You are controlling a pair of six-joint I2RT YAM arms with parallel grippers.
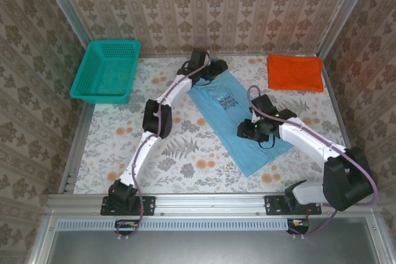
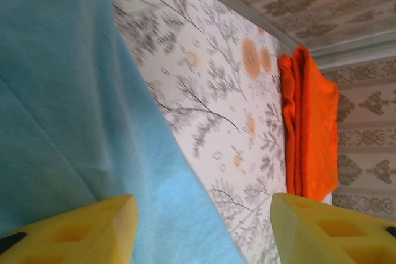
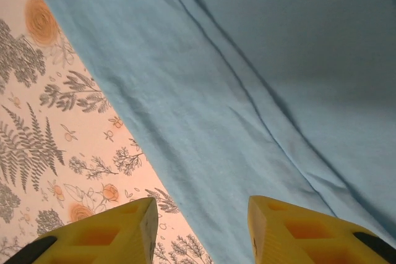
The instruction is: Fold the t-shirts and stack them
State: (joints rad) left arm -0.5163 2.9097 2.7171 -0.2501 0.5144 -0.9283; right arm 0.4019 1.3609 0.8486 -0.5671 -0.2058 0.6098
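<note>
**A:** Two shirts, and one looks done. The orange shirt (image 1: 295,72) lies well to the right of the blue shirt (image 1: 226,119), already a neat rectangle. So I judge that the blue one is the step in hand.

**B:** Agreed. It lies flat on the worktop (image 1: 185,146), print up, as a long narrow strip. The sides seem folded in. It likely needs halving across, then stacking with the orange.

**A:** And the grippers?

**B:** The left gripper (image 2: 203,205) is at the blue shirt's far end. Its jaws are wide apart and hold nothing. One of them is over the blue edge and the other over bare worktop. The right gripper (image 3: 201,202) sits toward the shirt's left edge, about midway along. Its jaws are parted too, empty, straddling that edge.

**A:** So what does the next move call for?

**B:** A clean pinch on both layers. The cloth looks like a soft, matte knit with shallow creases along its length, so it will sag and slide unless it is gripped firmly. The orange shows stacked layers along its edge.

**A:** And the basket (image 1: 99,96)?

**B:** It's stiff teal plastic mesh, well left of the blue shirt.
</note>
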